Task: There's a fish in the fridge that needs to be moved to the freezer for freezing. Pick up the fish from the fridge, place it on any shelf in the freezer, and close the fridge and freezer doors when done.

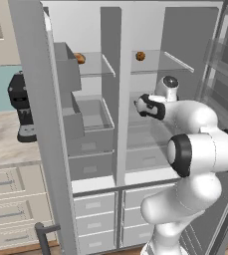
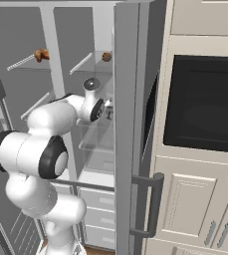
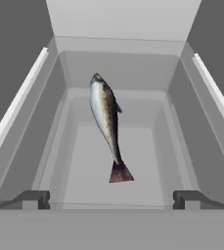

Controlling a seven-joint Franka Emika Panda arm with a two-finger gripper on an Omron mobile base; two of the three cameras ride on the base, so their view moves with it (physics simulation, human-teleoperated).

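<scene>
Hand view: the end effector (image 3: 111, 199) is standing with its two dark fingertips (image 3: 33, 199) spread wide at the lower corners, gripping nothing. The fish (image 3: 107, 128) is lying between and beyond them, apart from both tips, on a translucent glass shelf (image 3: 84, 161) with a grey drawer visible through the glass beneath. The fish is silver-white with a brown speckled back; its head is pointing away from the camera and its reddish-brown tail is pointing toward it.

Left base view: the white arm (image 1: 200, 149) is reaching into the fridge (image 1: 155, 99), the wider right-hand compartment of the grey appliance, with its wrist sitting at the height of the middle shelf. The fish itself cannot be made out in this view. A round brown food item (image 1: 141, 56) is sitting on the upper fridge shelf. The freezer (image 1: 93, 109), the narrower left-hand compartment, is standing open, with another brown item (image 1: 79, 58) on its upper shelf. The freezer door (image 1: 41, 124) is swung out toward the camera at left. A black coffee machine (image 1: 21, 107) is standing on the bench (image 1: 6, 139) beyond that door.

Right base view: the fridge door (image 2: 130, 129) is standing open edge-on, its bar handle (image 2: 153, 204) facing the camera. A dark built-in oven (image 2: 205, 104) is sitting in the cream cabinetry to its right.
</scene>
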